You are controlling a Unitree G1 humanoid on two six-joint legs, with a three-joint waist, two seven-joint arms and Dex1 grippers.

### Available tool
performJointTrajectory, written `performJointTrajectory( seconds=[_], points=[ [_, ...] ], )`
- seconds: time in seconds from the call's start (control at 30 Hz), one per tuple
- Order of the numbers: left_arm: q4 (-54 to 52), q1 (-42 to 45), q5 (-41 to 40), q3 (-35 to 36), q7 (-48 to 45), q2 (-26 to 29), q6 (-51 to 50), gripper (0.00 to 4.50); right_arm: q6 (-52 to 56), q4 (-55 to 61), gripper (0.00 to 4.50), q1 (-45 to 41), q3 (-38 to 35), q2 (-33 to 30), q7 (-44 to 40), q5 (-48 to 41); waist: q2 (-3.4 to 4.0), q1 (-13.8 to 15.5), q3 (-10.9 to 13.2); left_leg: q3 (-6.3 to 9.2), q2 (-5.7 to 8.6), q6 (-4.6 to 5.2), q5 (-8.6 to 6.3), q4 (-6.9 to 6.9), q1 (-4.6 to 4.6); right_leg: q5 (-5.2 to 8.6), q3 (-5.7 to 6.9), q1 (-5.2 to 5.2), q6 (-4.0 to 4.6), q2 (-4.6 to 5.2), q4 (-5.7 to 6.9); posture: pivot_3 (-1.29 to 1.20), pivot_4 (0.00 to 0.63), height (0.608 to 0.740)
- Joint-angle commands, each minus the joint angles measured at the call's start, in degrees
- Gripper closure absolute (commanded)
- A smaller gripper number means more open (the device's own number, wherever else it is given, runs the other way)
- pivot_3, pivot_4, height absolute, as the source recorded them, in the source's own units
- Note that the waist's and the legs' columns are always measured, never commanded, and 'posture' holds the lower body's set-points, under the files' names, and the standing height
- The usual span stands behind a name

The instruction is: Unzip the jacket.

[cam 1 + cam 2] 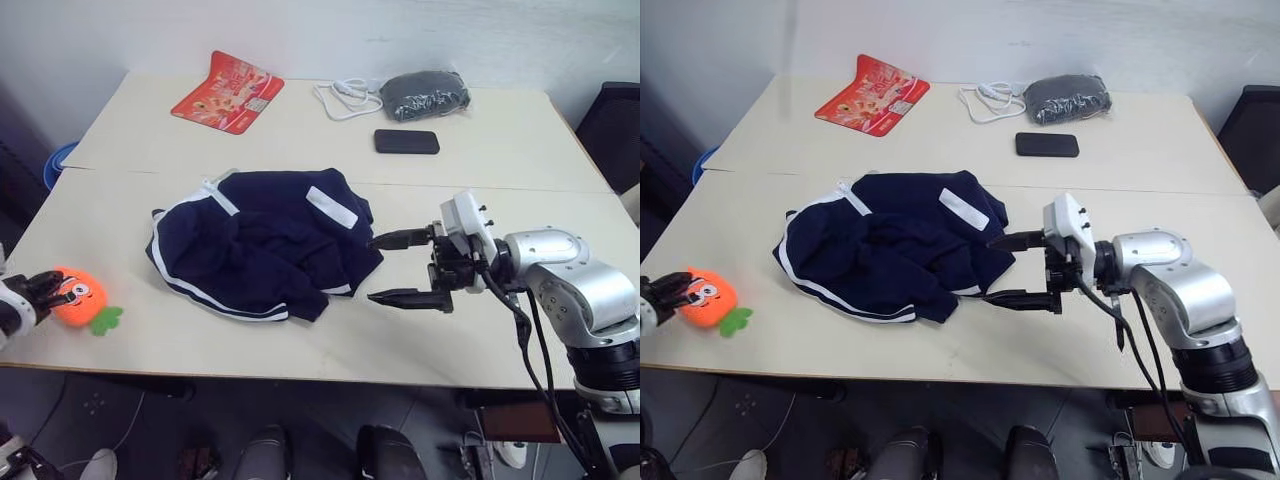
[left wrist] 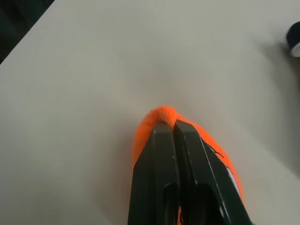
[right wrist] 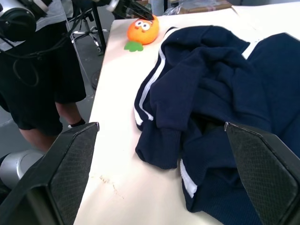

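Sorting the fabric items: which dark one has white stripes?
The navy-blue jacket, crumpled mid-table, with white stripes and a white tag. The grey speckled bundle at the far edge has none.

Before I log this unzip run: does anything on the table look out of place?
Yes. The navy-blue track jacket with white stripes lies crumpled, no zipper visible. The left gripper is shut at the orange plush toy, away from the jacket. The open right gripper faces the jacket.
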State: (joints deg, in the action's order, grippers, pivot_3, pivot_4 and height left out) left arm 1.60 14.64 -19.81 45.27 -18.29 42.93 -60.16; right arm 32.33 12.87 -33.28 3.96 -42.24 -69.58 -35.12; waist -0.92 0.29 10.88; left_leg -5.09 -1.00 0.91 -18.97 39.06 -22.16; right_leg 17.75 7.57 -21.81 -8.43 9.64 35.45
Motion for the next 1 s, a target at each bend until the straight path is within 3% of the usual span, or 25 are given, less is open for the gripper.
performJointTrajectory(
  seconds=[0.03, 0.23, 0.37, 0.53, 0.67, 0.83, 0.93, 1.0],
  points=[
    [1.3, -0.8, 0.9, -1.2, 0.0, 1.2, 4.0, 3.84, -0.9, 0.9, 0.00, -1.0, -1.0, 0.1, 0.1, 0.1, 0.00, -0.2, 0.0, 0.00, 0.00, 0.00, 0.00, -0.01, 0.00, 0.00, 0.01, -0.01, 0.00, 0.00, 0.00, 0.00, 0.150, 0.740],
    [-2.9, -5.6, -0.2, -0.3, -3.0, 5.3, 2.4, 1.93, -7.0, 2.6, 0.00, 3.1, 1.5, 0.0, 1.2, 6.9, 0.00, -0.4, 0.0, 0.01, -0.04, -0.01, -0.01, -0.05, 0.00, 0.00, 0.00, -0.08, 0.00, 0.00, 0.03, 0.00, 0.150, 0.740],
    [-7.8, -4.8, -6.7, 2.6, -8.9, 11.1, -5.1, 0.69, -12.9, 1.6, 0.00, 4.5, 4.0, 1.6, 3.7, 13.1, 0.00, -0.5, 0.0, -0.04, -0.08, -0.01, -0.01, -0.04, -0.02, 0.00, -0.08, -0.22, 0.00, 0.00, 0.12, 0.00, 0.150, 0.740],
    [-13.9, -4.9, -11.8, 1.3, -15.7, 18.1, -9.3, 0.69, -20.9, -1.3, 0.00, 5.9, 7.6, 4.6, 7.3, 20.9, 0.00, -0.5, 0.0, -0.09, -0.23, -0.03, -0.02, -0.05, -0.03, 0.01, -0.19, -0.27, 0.01, 0.00, 0.14, 0.00, 0.150, 0.740],
    [-24.2, -6.8, -20.6, 1.1, -28.7, 23.3, -8.4, 0.69, -26.4, -5.0, 0.00, 5.8, 11.5, 8.9, 10.9, 26.7, 0.00, -0.7, 0.0, -0.23, -0.18, -0.04, -0.02, -0.08, -0.07, 0.03, -0.31, -0.46, 0.05, -0.04, 0.21, 0.00, 0.150, 0.740],
    [-31.6, -6.9, -28.5, -1.1, -38.6, 27.2, -6.7, 0.69, -29.2, -12.6, 0.00, 3.6, 14.0, 14.8, 16.3, 32.0, 0.05, -1.6, 0.0, -0.39, -0.45, -0.08, -0.03, -0.07, -0.10, 0.06, -0.45, -0.60, 0.11, -0.18, 0.30, 0.00, 0.150, 0.740],
    [-34.0, -9.4, -28.3, -3.0, -41.9, 27.9, -3.8, 0.69, -31.1, -17.4, 0.00, 2.4, 15.1, 17.5, 17.8, 34.2, 0.06, -2.0, 0.0, -0.42, -0.52, -0.12, -0.04, -0.06, -0.10, 0.08, -0.51, -0.64, 0.16, -0.25, 0.32, 0.00, 0.150, 0.740],
    [-34.5, -10.2, -27.4, -4.8, -41.4, 27.4, -2.2, 0.67, -32.2, -19.0, 0.38, 2.3, 15.0, 18.9, 17.3, 33.8, 0.08, -2.1, 0.0, -0.44, -0.50, -0.19, -0.07, -0.07, -0.10, 0.12, -0.52, -0.67, 0.23, -0.35, 0.34, 0.00, 0.150, 0.740]
  ],
)
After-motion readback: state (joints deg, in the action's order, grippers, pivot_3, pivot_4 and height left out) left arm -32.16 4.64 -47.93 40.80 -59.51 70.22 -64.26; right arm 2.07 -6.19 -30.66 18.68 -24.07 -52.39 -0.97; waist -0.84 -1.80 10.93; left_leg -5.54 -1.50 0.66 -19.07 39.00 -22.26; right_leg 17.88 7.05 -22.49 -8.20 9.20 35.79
